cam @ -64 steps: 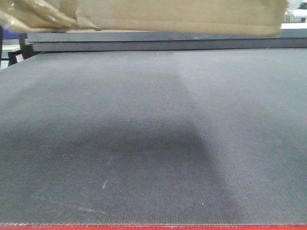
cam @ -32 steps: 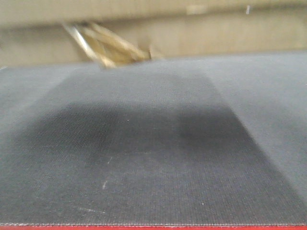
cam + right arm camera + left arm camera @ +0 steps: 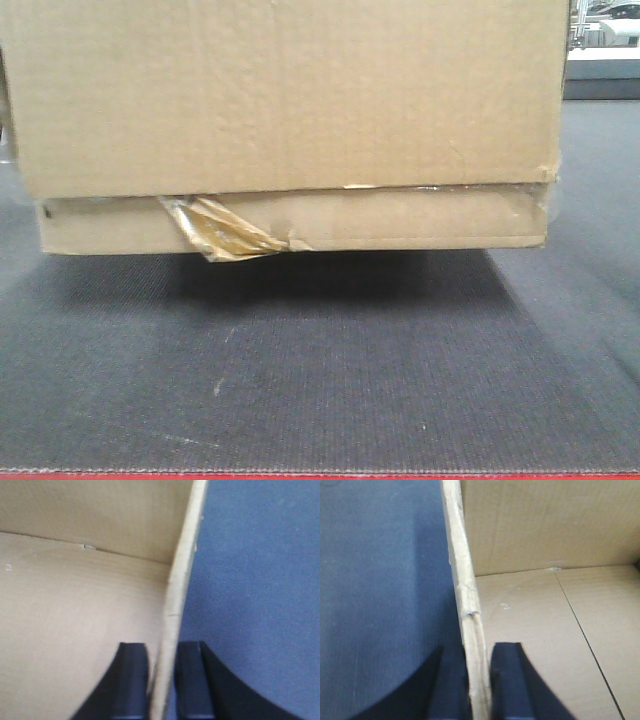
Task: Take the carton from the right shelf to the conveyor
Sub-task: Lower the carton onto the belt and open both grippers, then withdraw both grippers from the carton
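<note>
We have the carton (image 3: pixel 290 100) over the conveyor (image 3: pixel 320 380), set back from the red edge strip (image 3: pixel 320 475) along the near edge, with a stretch of bare belt between them. Its broad face is towards the front camera. The narrow lower band (image 3: pixel 420 222) and the amber tape wad (image 3: pixel 225 232) hang at its bottom edge, above a dark shadow. We can tell from that shadow that the base hangs above the belt.

The carton's long axis runs across the belt, side to side, and we hold it at both ends of that axis. The left end effector (image 3: pixel 479 652) is clenched on the left side wall from above, with one finger inside the open box and the other outside over the belt. The right end effector (image 3: pixel 162 652) grips the right wall the same way. Both walls stand upright between the fingers. Neither arm is nearer, and the hold looks even.

We judge the carry to be nearly done. What remains is to settle the base flat and let go. Since each wall lies straight between the fingers, both end effectors should open and rise straight up. Any sideways pull could drag or tip a wall.
</note>
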Available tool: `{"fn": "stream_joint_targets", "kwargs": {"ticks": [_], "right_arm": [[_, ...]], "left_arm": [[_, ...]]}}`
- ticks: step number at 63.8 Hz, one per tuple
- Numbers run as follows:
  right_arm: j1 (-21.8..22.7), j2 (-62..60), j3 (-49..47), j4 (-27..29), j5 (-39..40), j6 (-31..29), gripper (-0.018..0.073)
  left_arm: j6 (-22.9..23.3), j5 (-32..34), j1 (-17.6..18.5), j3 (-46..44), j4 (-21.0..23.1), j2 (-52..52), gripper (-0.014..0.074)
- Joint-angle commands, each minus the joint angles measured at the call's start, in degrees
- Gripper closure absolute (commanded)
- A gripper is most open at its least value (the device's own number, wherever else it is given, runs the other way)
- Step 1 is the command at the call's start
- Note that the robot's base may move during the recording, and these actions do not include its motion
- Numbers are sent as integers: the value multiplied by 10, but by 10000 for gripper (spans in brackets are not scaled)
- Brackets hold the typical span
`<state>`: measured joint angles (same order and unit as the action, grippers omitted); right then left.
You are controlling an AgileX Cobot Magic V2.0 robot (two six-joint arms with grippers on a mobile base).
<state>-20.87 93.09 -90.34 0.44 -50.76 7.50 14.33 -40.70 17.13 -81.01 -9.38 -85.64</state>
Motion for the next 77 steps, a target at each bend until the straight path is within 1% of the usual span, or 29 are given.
{"fn": "stream_joint_targets", "kwargs": {"ticks": [1, 2, 4, 5, 9, 11, 12, 23, 28, 30, 33, 37, 38, 40, 41, 47, 48, 49, 51, 53, 60, 64, 69, 77], "right_arm": [[5, 5, -5, -18, 19, 1, 314], [5, 5, -5, -18, 20, 1, 253], [5, 4, -5, -18, 21, 1, 170], [5, 4, -5, -18, 21, 1, 130], [5, -1, -5, -18, 21, 1, -22], [5, -7, -5, -18, 19, 1, -10], [5, -8, -5, -18, 18, 1, -9], [7, -50, -5, -19, 19, 1, -1], [15, -73, -5, -19, 17, 1, 36], [21, -85, -5, -19, 13, 1, 69], [28, -98, -5, -19, 9, 1, 137], [44, -117, -5, -19, -9, 1, 242], [48, -120, -5, -19, -13, 1, 288], [57, -126, -5, -19, -22, 1, 351], [63, -129, -5, -19, -27, 1, 383], [89, -144, 3, -19, -49, 0, 588], [95, -147, 9, -19, -49, 0, 631], [99, -150, 14, -19, -49, 0, 650], [108, -155, 25, -19, -45, 0, 650], [114, -162, 39, -19, -41, 0, 639], [127, -187, 106, -22, -19, -1, 638], [129, -204, 158, -22, 2, -1, 638], [129, -232, 230, -22, 42, -1, 638], [129, -286, 338, -23, 104, -1, 638]], "left_arm": [[-5, 16, -2, -3, -5, 4, 307], [-5, 16, -2, -3, -5, 4, 275], [-5, 16, -2, -3, -5, 4, 211], [-5, 16, -2, -3, -6, 4, 162], [-5, 15, -2, -3, -6, 4, 43], [-5, 11, -2, -5, -4, 5, -26], [-5, 10, -2, -6, -2, 7, -29], [-5, -10, -2, -17, -1, 39, 11], [-5, -21, -4, -21, -9, 62, 26], [-5, -25, -9, -21, -13, 75, 38], [-5, -35, -15, -21, -15, 93, 62], [-5, -51, -32, -21, -15, 111, 130], [-5, -58, -36, -21, -15, 115, 152], [-5, -67, -45, -20, -15, 125, 201], [-5, -71, -49, -20, -15, 128, 242], [-15, -91, -81, -7, -15, 146, 427], [-19, -92, -87, -4, -15, 149, 476], [-21, -92, -92, 2, -15, 151, 509], [-23, -93, -103, 14, -15, 157, 590], [-24, -93, -114, 25, -15, 162, 635], [-24, -89, -141, 75, -15, 178, 580], [-27, -70, -146, 111, -15, 191, 581], [-39, -32, -147, 168, -15, 216, 582], [-39, 23, -147, 267, -13, 273, 582]]}}
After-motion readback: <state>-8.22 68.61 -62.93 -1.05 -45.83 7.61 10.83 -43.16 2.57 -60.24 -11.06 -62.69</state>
